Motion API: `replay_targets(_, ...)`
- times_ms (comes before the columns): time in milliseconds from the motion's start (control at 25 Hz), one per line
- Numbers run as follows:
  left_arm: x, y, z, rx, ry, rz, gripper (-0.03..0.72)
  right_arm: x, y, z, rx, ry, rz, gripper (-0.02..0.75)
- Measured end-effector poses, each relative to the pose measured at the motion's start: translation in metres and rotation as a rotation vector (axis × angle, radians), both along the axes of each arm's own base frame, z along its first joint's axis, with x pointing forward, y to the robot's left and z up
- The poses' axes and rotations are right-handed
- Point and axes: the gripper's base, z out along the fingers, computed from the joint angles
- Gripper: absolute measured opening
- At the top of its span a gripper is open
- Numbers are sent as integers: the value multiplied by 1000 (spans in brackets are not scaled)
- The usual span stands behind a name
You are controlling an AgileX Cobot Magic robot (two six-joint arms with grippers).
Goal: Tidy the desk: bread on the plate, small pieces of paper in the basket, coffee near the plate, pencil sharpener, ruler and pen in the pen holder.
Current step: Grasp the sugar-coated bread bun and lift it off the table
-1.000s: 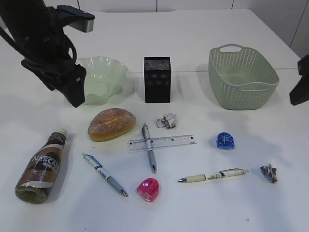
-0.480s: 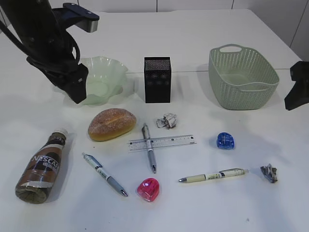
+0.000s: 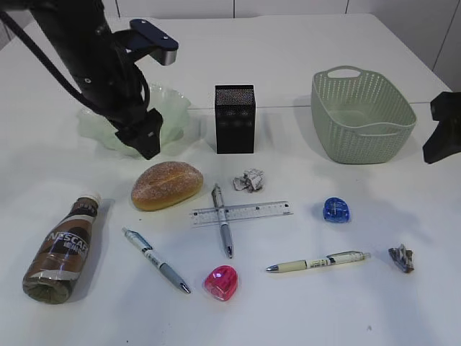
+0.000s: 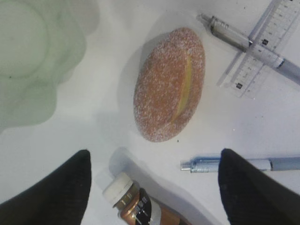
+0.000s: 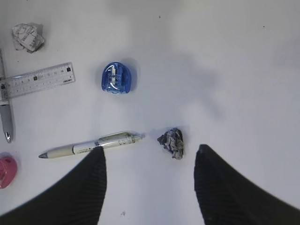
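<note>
Left gripper (image 4: 152, 187) spread wide, empty, above sugar-dusted bread (image 4: 169, 84) at frame centre; right gripper (image 5: 150, 176) likewise parted, empty, over crumpled paper (image 5: 172, 142).

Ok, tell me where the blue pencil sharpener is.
The blue pencil sharpener sits right of centre in the exterior view, just off the ruler's right end, in front of the basket and above the cream pen.

Golden-brown, sugar-dusted bread (image 3: 166, 184)
</note>
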Motion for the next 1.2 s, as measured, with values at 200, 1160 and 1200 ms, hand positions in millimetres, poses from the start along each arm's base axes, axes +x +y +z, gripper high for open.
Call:
replay_targets(200, 9, -12, -31, 14, 41, -23, 615, 0, 0, 0, 0, -2, 0, 468)
replay_targets(1160, 45, -35, -99, 19, 109, -25, 616, 1, 0, 0, -4, -10, 0, 467)
replay_targets(1200, 45, -35, -100, 20, 110, -25, 616, 1, 0, 0, -4, -13, 0, 467)
